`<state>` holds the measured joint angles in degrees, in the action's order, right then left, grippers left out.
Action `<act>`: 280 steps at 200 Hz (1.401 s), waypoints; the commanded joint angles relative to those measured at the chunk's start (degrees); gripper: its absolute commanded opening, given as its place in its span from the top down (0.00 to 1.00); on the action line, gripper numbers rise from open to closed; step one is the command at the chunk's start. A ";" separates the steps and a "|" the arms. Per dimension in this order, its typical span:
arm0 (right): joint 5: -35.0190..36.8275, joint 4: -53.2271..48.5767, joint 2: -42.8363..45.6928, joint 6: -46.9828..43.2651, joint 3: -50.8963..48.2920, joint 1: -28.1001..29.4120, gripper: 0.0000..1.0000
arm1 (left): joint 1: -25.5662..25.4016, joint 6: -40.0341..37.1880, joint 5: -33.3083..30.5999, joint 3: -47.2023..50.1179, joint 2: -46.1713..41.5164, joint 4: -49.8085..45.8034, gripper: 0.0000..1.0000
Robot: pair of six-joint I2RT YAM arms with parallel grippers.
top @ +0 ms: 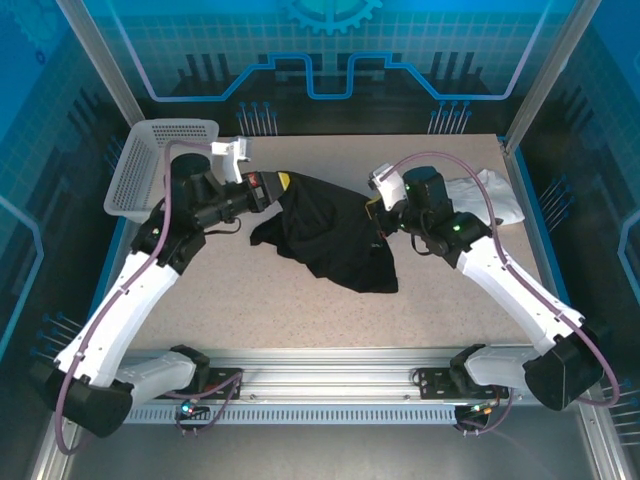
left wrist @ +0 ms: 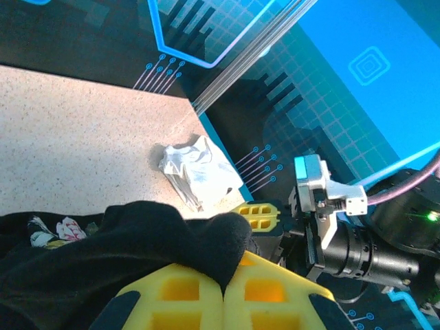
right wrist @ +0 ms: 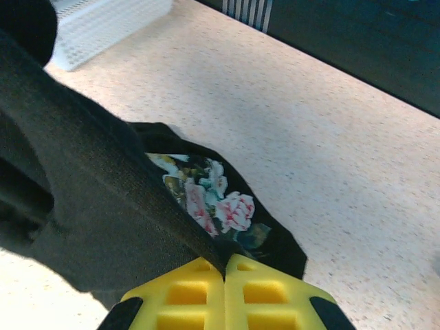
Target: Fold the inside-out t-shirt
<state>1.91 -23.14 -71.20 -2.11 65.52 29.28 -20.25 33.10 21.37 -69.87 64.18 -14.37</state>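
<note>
The inside-out t-shirt (top: pixel 330 235) is a black bundle stretched between both grippers above the middle of the table, its lower part hanging down to the surface. My left gripper (top: pixel 274 188) is shut on its left end; in the left wrist view the yellow pads (left wrist: pixel 185 295) pinch a black fold (left wrist: pixel 137 240). Over on the shirt's right end, my right gripper (top: pixel 376 212) is shut too. The right wrist view has the jaws (right wrist: pixel 225 267) closed on a taut black edge (right wrist: pixel 89 192), with floral print (right wrist: pixel 213 199) below.
A crumpled white garment (top: pixel 490 195) lies at the back right of the table, also in the left wrist view (left wrist: pixel 196 172). A white mesh basket (top: pixel 150 165) stands at the back left corner (right wrist: pixel 103 24). Metal frame posts flank the table.
</note>
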 commanded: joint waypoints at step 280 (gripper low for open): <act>6.16 26.72 1.41 22.16 -32.35 16.15 0.31 | -6.03 -4.45 -6.91 4.40 -0.31 3.64 1.00</act>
<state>6.72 -7.35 -65.58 16.91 34.74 44.64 -25.80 28.40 15.35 -62.30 63.94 -13.26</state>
